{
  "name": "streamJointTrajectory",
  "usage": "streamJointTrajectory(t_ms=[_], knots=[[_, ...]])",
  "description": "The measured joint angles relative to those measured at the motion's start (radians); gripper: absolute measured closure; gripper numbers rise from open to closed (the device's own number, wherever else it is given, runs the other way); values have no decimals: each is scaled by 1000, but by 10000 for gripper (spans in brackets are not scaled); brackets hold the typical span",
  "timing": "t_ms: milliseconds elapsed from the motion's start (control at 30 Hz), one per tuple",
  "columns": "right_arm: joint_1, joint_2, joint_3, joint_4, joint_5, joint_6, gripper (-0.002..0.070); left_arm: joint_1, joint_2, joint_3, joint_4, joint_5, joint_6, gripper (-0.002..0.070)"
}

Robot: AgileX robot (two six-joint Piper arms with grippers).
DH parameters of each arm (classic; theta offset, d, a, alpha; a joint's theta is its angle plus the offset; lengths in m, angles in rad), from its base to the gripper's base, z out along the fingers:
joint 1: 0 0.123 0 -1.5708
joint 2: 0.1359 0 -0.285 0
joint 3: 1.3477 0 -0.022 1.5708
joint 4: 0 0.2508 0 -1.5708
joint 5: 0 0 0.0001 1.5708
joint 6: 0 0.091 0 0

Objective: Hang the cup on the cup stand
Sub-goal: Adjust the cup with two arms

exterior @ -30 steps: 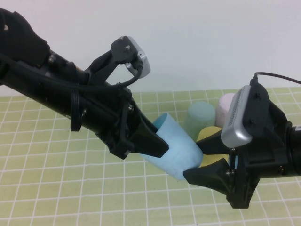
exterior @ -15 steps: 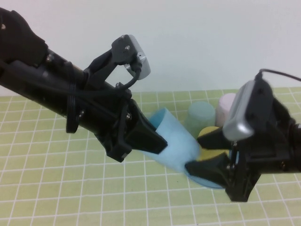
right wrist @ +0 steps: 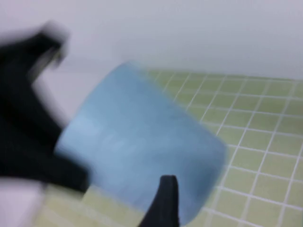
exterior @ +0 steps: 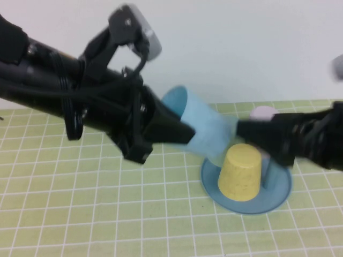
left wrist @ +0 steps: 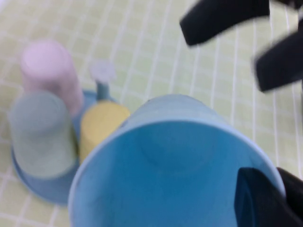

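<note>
The light sky-blue cup [exterior: 206, 128] is held tilted in the air, open end up and to the left, above the left side of the cup stand [exterior: 278, 188]. My left gripper [exterior: 185, 134] is shut on the cup's rim, with one finger inside [left wrist: 258, 201] and one outside. My right gripper [exterior: 244, 131] is open, just right of the cup's base and not gripping it; its fingers [left wrist: 222, 16] stand apart. The cup fills the middle of the right wrist view [right wrist: 137, 151]. The stand's white-knobbed peg [left wrist: 103, 72] is free.
On the stand's blue base sit an upturned yellow cup [exterior: 241, 171], a pink cup [exterior: 262, 112] and a teal-green cup [left wrist: 40, 135]. A green tiled mat [exterior: 80, 209] covers the table, and a white wall stands behind it.
My right gripper has let go of the cup's base and pulled back to the right. My left gripper has lifted the cup higher, and the yellow cup now shows fully.
</note>
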Motion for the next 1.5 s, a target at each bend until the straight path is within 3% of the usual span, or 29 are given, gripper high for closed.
streamJointTrajectory(t_ms=[233,400,567,733,967,1100,1500], knots=[[0,-54,104,488,-291,304,-16,0,-63,109,-173,-176,90,666],[0,-60,113,560,-304,668,-16,0,-105,252,-497,-311,314,666],[0,-61,113,565,-262,850,-16,-9,-108,346,-801,-300,509,666],[0,-61,113,565,-254,899,-16,-101,-108,376,-823,-373,547,666],[0,-61,113,565,-250,905,-16,-300,-105,376,-830,-626,616,666],[0,-61,98,565,-249,905,-16,-365,-105,376,-832,-703,660,666],[0,-61,82,565,-209,891,6,-380,-78,376,-837,-702,684,666]])
